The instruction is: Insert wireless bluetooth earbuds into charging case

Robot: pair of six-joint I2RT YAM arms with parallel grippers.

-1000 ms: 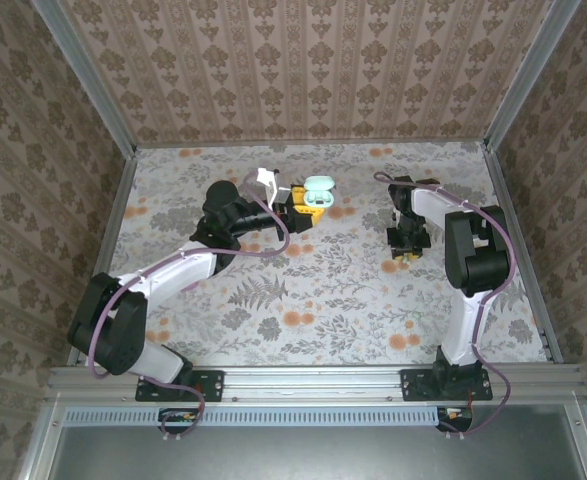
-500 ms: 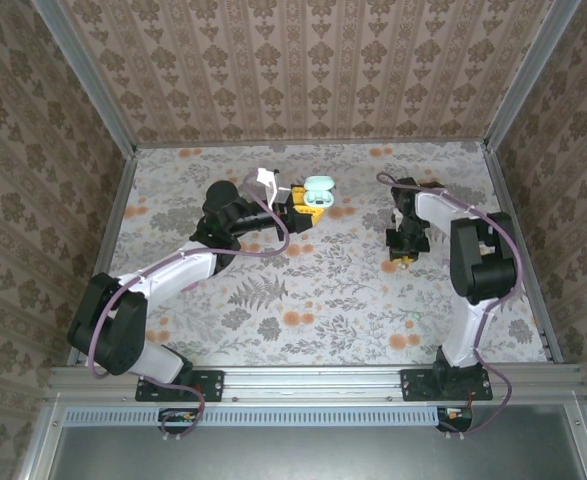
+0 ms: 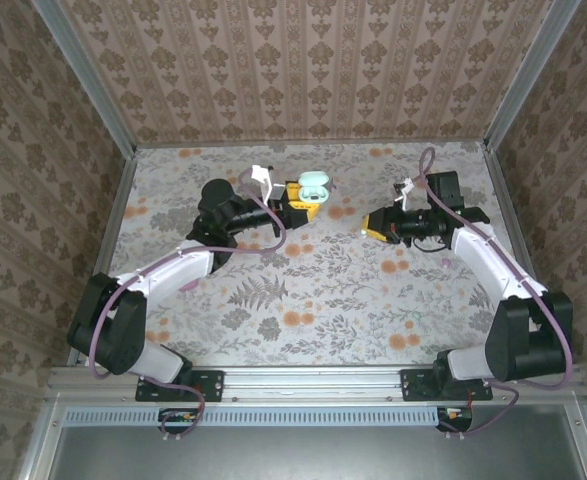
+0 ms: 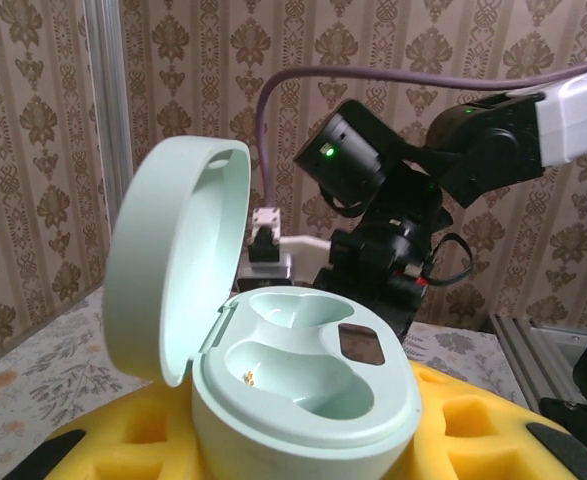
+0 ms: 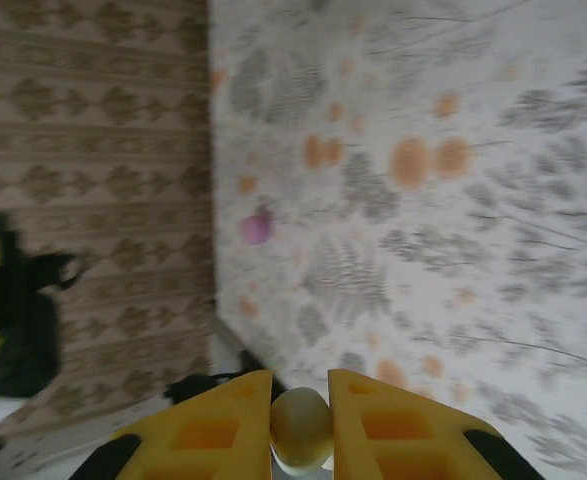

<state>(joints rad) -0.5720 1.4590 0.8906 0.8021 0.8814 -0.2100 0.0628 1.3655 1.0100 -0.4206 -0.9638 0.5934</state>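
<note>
Earbud (image 5: 301, 428) pinched between the yellow pads (image 5: 223, 425) of the right gripper (image 3: 376, 225), off to the right of the case (image 3: 315, 186) and slightly on its near side, well apart from it. Fingers drawn together on the bud, tips aimed leftward toward the case, as seen from above.

Case clamped in the left gripper (image 3: 299, 197), yellow foam on both flanks of its base. Lid (image 4: 168, 265) swung up and open, both wells (image 4: 303, 365) bare (a small glint of contacts deep in the nearer one). From the left wrist, right arm (image 4: 403, 200) standing beyond the case, to the side of the raised lid rather than behind it. Open mouth therefore facing the incoming bud, with the lid likely out of the path.

Probably mid-carry: first bud in hand, none seated yet. Next, by judgement: close the gap leftward, come in above the rim of the case, then tip down to line the bud's long axis with a well's. Matching well, and lie of the bud in the pads: too blurred to tell.

Risk: a skewed entry riding up on the rim, or a push shifting the case in its grip.
</note>
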